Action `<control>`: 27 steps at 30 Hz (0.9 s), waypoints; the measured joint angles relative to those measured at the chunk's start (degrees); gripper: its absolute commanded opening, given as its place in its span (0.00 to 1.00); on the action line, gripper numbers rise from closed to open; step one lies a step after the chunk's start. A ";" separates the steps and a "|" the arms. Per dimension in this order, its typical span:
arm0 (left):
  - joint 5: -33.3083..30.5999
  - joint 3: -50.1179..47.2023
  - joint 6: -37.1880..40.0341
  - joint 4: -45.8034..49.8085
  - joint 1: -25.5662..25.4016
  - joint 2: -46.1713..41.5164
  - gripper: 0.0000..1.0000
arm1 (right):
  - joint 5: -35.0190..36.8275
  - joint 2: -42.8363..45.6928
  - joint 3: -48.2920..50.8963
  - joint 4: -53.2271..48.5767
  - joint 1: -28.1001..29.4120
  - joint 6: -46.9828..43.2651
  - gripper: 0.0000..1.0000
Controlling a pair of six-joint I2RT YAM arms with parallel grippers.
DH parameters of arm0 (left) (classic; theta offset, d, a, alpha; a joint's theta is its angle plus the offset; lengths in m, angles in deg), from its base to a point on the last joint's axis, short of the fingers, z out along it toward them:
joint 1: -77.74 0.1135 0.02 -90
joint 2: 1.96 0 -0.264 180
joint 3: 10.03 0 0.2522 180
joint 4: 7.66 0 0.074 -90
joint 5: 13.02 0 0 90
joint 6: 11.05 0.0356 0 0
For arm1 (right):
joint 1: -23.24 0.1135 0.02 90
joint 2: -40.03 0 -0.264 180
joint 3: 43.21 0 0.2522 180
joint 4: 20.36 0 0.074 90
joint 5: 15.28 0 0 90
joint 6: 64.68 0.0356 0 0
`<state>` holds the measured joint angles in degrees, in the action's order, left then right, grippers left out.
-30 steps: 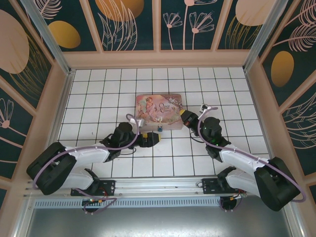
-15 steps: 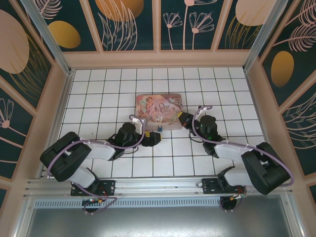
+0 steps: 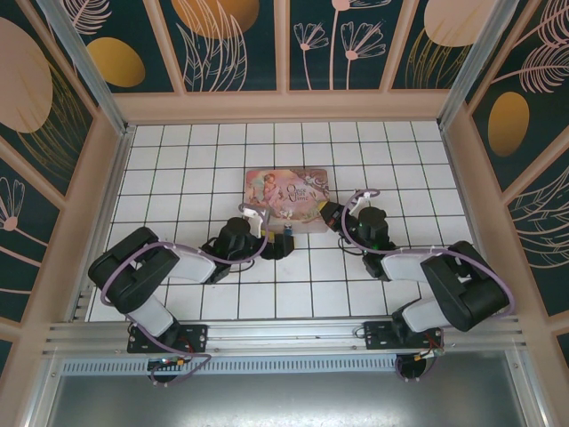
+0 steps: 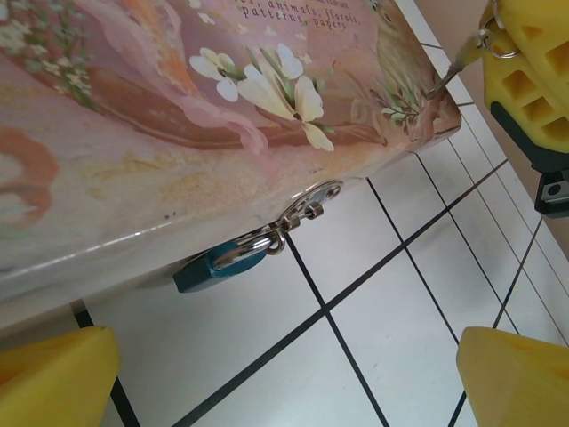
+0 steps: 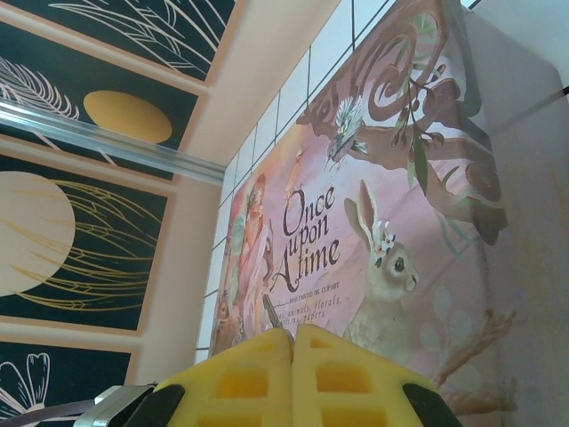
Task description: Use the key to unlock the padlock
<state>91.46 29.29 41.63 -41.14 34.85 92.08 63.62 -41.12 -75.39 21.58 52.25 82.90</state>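
The small blue padlock hangs by its silvery shackle from the hasp on the front of the pink tin; its body rests on the tile. My left gripper is open, its yellow fingers spread wide on either side just short of the padlock. In the top view the padlock lies just past my left gripper. My right gripper is shut on the key, whose blade points at the tin lid. My right gripper sits at the tin's right front corner.
The pink tin stands mid-table on white tiles. Patterned walls enclose the back and both sides. In the left wrist view the right gripper's yellow fingers and the key hang over the tin's right corner.
Both arms moved lower. My left gripper moved right, closer to the padlock. My right gripper slid left to the tin's corner with the key.
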 measured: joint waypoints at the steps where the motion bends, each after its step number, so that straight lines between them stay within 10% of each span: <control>1: 0.00 0.09 0.13 -0.17 0.00 0.31 0.97 | 0.00 -0.20 0.00 0.35 0.00 0.02 0.00; 27: -3.43 1.51 3.23 -10.91 -0.02 9.42 0.94 | -1.03 -1.97 0.57 3.48 -0.11 1.31 0.00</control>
<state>88.03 30.80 44.86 -52.05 34.82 101.50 62.60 -43.09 -74.82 25.06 52.14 84.21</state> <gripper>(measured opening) 0.938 0.049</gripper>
